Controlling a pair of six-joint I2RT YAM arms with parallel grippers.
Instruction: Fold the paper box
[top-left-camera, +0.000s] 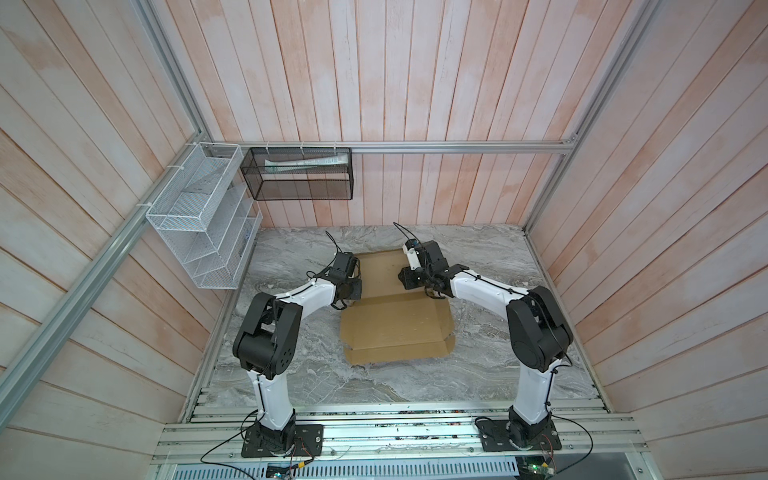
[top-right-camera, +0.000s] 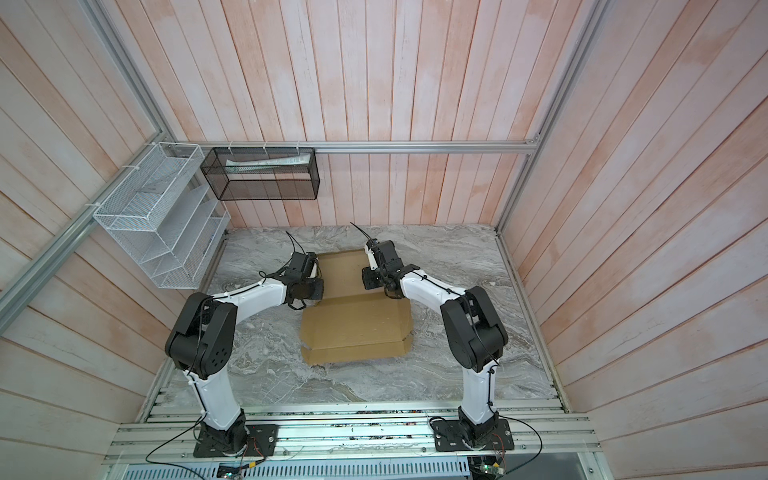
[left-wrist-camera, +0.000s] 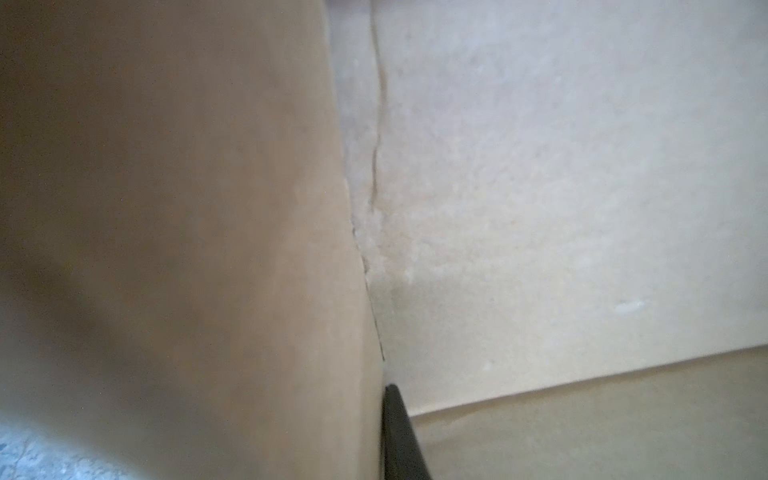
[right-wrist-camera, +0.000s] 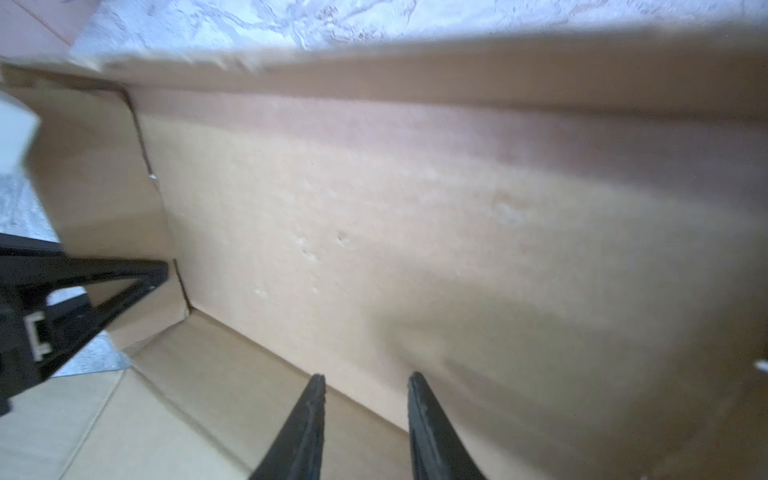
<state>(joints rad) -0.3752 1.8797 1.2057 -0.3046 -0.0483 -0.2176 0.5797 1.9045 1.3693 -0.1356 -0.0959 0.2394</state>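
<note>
The paper box (top-left-camera: 395, 328) is a tan cardboard sheet lying on the marble table in both top views, with its far panel (right-wrist-camera: 415, 208) raised. My left gripper (top-left-camera: 353, 293) is at the box's left side, shut on a side flap (left-wrist-camera: 187, 249). Only one black finger (left-wrist-camera: 399, 436) shows, pressed against the flap; the other is hidden behind it. My right gripper (right-wrist-camera: 368, 380) hovers open over the box's floor (right-wrist-camera: 199, 395), near the fold below the raised panel, with nothing between its fingers. From the right wrist view, the left gripper (right-wrist-camera: 162, 272) appears on the flap.
A white wire rack (top-left-camera: 199, 216) and a black mesh basket (top-left-camera: 297, 174) hang on the walls at the back left. The marble table (top-left-camera: 498, 257) surrounds the box. Both arm bases stand on the aluminium rail (top-left-camera: 395, 432) at the front.
</note>
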